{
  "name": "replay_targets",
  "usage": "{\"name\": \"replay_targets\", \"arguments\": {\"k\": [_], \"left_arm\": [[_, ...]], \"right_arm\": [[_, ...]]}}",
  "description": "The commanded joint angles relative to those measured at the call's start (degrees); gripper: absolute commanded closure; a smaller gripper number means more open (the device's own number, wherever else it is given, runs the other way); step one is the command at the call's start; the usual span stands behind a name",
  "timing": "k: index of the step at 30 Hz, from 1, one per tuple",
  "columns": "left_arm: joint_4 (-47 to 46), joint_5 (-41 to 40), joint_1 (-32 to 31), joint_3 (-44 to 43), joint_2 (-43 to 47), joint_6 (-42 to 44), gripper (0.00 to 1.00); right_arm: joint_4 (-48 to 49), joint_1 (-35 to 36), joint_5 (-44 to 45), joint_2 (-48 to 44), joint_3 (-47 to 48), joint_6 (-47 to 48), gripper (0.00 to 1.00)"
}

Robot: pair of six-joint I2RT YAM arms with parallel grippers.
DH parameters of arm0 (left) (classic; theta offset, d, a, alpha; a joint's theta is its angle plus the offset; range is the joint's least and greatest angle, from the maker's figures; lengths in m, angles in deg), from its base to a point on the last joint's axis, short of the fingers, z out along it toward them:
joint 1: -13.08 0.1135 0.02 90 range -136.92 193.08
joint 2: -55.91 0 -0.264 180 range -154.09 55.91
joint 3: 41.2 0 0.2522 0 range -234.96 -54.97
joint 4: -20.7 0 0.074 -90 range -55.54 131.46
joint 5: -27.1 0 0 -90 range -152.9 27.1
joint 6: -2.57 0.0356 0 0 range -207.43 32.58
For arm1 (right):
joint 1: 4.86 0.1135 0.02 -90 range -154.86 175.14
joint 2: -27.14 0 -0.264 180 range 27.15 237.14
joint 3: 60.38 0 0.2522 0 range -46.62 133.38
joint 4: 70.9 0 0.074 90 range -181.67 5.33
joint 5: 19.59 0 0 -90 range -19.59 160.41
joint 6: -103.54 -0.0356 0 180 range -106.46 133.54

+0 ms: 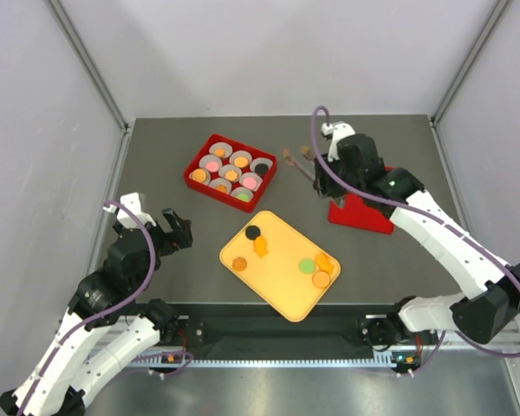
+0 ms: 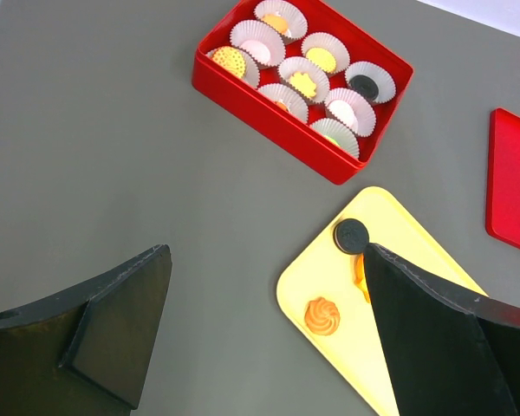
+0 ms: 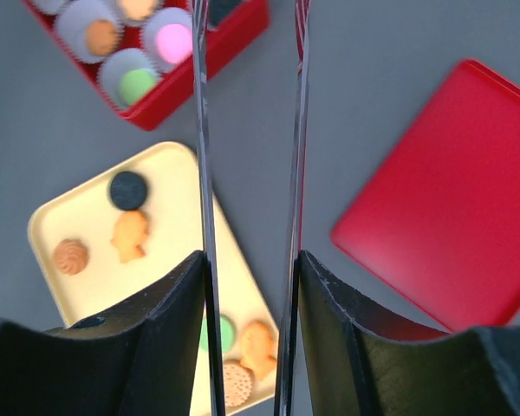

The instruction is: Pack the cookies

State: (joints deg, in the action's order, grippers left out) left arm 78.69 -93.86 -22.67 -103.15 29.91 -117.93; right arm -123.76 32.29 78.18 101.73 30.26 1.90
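Yellow plastic tray (image 1: pixel 282 286) sits at table centre, skewed. Six loose cookies (image 1: pixel 321 279) lie on it:
- a black round one (image 1: pixel 253 232) at the tray's 10 o'clock corner
- two orange ones just beside it
- one green and two orange bunched at the 3 o'clock edge

Red rectangular box (image 2: pixel 260 126) lies at 11 o'clock from the tray, apart from it. It holds nine white pleated paper cups (image 2: pixel 336 143). Each cup appears to hold a cookie: orange, pink, green, one black.

Flat red lid (image 3: pixel 442 199) lies at 2 o'clock from the tray, on the dark grey table (image 1: pixel 173 165), partly under the right arm.

Right gripper (image 3: pixel 253 269) hangs above the gap between tray and lid. Its fingers are part-closed on thin metal tongs (image 3: pixel 200 130), one blade against each finger's inner face. The blades stand parallel and apart. In the top view the tips point to 10 o'clock, near the box's 3 o'clock side, with nothing between them.

Left gripper (image 1: pixel 178 221) hangs at 9 o'clock from the tray, over bare table. Its jaws are spread wide and hold nothing.
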Motion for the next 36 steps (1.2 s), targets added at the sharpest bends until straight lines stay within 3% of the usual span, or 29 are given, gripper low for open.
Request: {"name": "replay_targets", "arguments": {"k": [1, 9, 17, 27, 36], "left_arm": [[-1.34, 0.46, -0.20, 0.11, 0.42, 0.62, 0.03], [-1.51, 0.99, -0.20, 0.19, 0.60, 0.79, 0.03], [-1.69, 1.17, -0.20, 0.20, 1.13, 0.88, 0.03], [-1.60, 0.99, -0.20, 0.28, 1.74, 0.79, 0.03], [-1.69, 1.43, -0.11, 0.28, 2.00, 0.88, 0.03]], "right_arm": [[2.70, -6.28, -2.83, -1.02, -2.35, -0.05, 0.55], [13.15, -14.81, -5.14, 11.78, -0.25, -3.21, 0.58], [21.32, -15.61, -1.62, 29.01, 6.34, -8.21, 0.59], [24.85, -15.61, -0.74, 39.40, 8.29, -11.12, 0.59], [25.47, -15.61, -0.30, 41.25, 7.40, -10.86, 0.39]]}}
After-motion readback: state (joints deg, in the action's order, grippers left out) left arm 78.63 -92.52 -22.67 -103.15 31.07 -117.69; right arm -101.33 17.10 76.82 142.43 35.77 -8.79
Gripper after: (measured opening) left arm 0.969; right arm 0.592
